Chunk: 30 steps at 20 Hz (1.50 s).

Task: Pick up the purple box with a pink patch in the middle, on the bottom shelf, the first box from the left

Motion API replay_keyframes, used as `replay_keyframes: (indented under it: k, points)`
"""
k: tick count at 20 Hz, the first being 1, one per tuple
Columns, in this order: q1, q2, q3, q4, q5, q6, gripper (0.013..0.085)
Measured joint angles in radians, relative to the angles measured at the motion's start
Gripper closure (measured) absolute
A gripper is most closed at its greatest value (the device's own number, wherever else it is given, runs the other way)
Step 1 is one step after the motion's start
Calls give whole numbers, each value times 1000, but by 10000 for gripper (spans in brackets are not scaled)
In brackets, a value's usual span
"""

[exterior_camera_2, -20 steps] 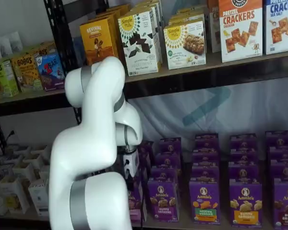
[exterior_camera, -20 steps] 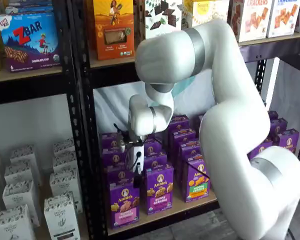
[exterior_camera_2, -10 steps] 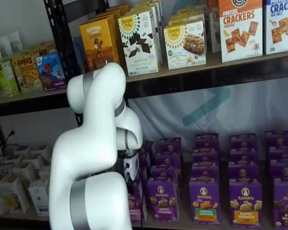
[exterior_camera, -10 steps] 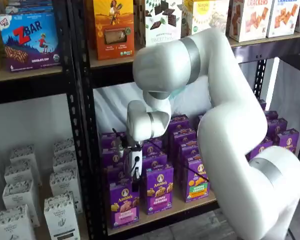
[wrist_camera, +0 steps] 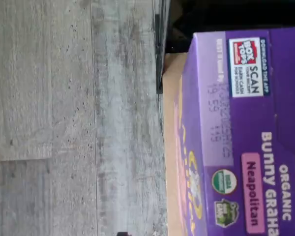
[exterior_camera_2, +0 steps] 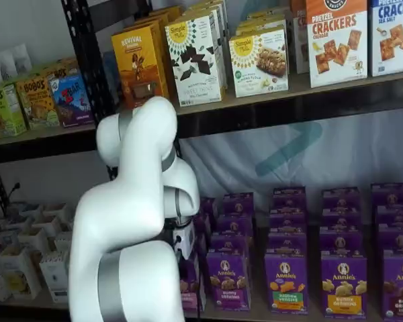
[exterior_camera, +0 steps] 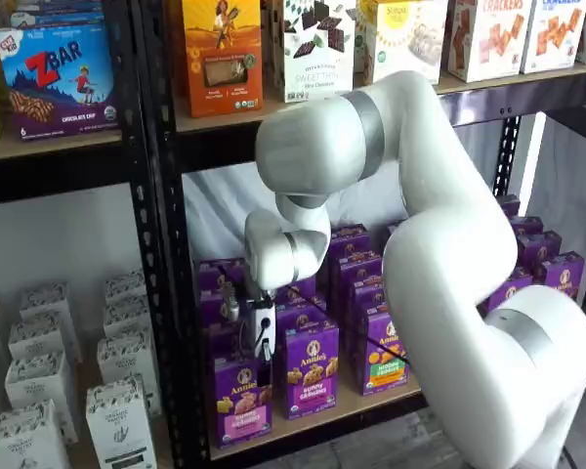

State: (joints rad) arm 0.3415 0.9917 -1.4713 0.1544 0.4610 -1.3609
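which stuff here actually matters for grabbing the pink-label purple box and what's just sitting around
Matters:
- the purple box, front of its row
- its pink patch
- the bottom shelf
- the gripper, just above that box

Just there:
- Bunny Grahams carton beside it
- green-and-orange patch carton
- orange carton on the upper board
- white cartons in the next bay

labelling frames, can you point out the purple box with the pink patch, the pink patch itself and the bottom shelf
purple box (exterior_camera: 241,396): shelf view, middle of its front.
pink patch (exterior_camera: 242,419): shelf view, centre of the label band.
bottom shelf (exterior_camera: 371,401): shelf view, bare front edge of the tan board.
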Motion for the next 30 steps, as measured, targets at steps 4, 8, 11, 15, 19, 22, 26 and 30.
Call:
replay_keyframes:
  k: [4,8,11,15,19,22,26,30]
  points:
    - [2,17,-8,-4,-16,5,130]
    - [3,27,-11,0,-36,2,130]
    - [1,31,-16,-7,-32,7,130]
    - [1,34,-19,-17,-23,15,130]
    - [5,35,-25,-13,-4,16,130]
    - [9,37,-31,-3,10,11,210]
    - [12,41,-37,-8,16,19,290]
    - [15,44,-42,-17,20,31,370]
